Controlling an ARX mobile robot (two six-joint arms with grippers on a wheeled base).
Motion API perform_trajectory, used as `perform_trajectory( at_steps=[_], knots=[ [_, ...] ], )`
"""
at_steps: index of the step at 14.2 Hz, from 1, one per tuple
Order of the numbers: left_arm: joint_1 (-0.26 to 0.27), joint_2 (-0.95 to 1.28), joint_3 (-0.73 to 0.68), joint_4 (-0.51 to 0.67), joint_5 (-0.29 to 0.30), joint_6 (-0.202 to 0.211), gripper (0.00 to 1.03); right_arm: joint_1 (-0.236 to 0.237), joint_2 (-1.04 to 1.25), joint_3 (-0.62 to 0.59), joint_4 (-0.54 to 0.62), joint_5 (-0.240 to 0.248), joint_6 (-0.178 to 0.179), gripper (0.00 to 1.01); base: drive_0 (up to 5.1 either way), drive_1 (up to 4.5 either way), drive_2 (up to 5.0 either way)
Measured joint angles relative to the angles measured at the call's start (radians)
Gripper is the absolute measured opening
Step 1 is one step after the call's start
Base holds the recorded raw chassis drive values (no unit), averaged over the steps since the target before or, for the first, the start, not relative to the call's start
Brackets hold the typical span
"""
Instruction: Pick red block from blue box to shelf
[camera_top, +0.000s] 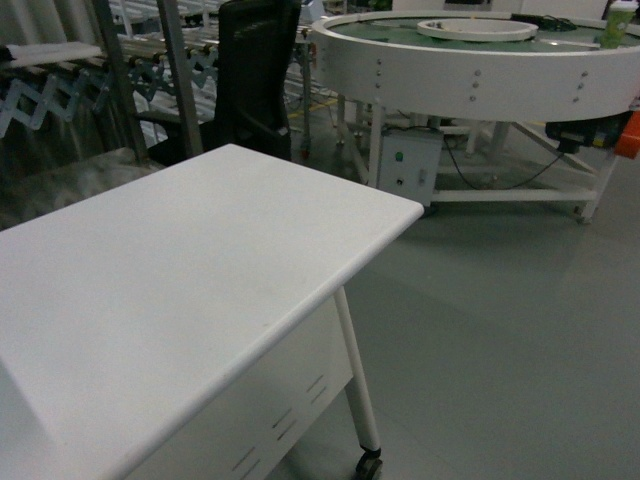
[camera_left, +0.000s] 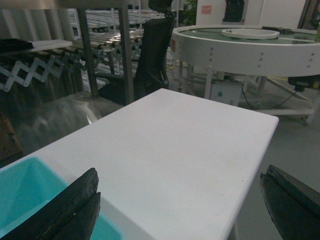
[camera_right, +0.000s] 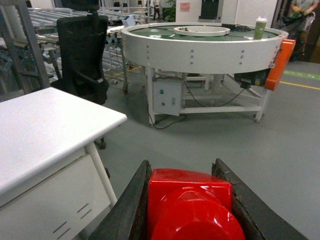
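The block (camera_right: 192, 207) was glossy red plastic, catching the light on its round stud, and the fingers (camera_right: 127, 210) clamped on it looked matt, rough black. The box (camera_left: 30, 200) at lower left was smooth turquoise plastic. The table (camera_top: 200, 270) had a smooth, matt white top. The shelf (camera_left: 127, 60) posts were shiny metal.

White table (camera_top: 200, 270), black chair (camera_top: 255, 75), round conveyor (camera_top: 480, 60) bearing perhaps a green cup (camera_top: 618, 22)
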Motion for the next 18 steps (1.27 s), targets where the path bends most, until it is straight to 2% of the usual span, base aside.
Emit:
perform_trajectory(
  at_steps=[18],
  knots=[
    [-0.001, 0.0, 0.0, 0.0, 0.0, 0.0, 0.98, 0.0, 0.0, 0.0, 0.0, 0.0, 0.0, 0.28, -1.4, -1.45, -1.4]
  ],
)
